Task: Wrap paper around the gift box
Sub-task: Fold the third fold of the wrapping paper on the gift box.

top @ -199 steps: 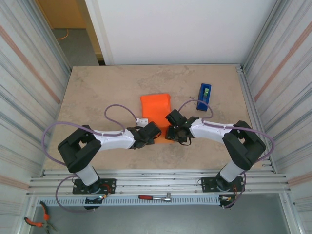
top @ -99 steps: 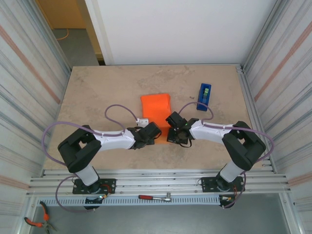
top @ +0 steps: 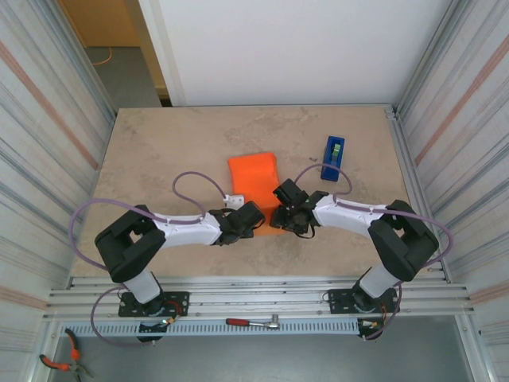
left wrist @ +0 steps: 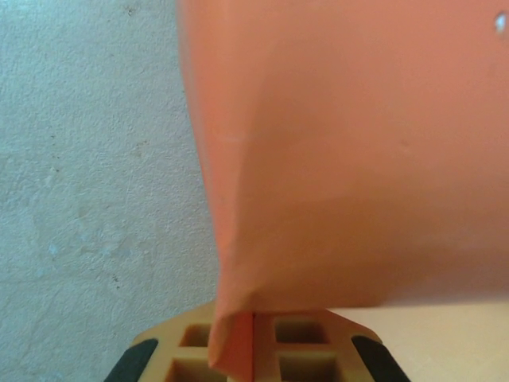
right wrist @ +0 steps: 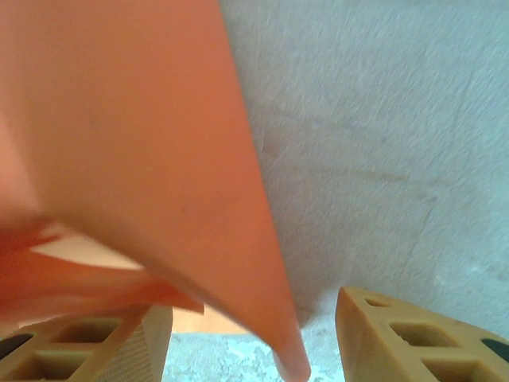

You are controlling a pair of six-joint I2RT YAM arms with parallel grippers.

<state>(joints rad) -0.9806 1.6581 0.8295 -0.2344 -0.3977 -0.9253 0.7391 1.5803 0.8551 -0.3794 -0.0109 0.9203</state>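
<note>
The orange paper lay folded mid-frame on the desk. The left end effector pinched its lower edge; the right end effector gaped wide around a corner.

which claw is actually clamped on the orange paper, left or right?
The left claw: its jaws meet with a fold of the paper pinched between them. The right claw has its jaws apart, with the paper's tip loose in the gap.

A blue tape dispenser sits on the beige table, a red-handled tool on the near rail.
</note>
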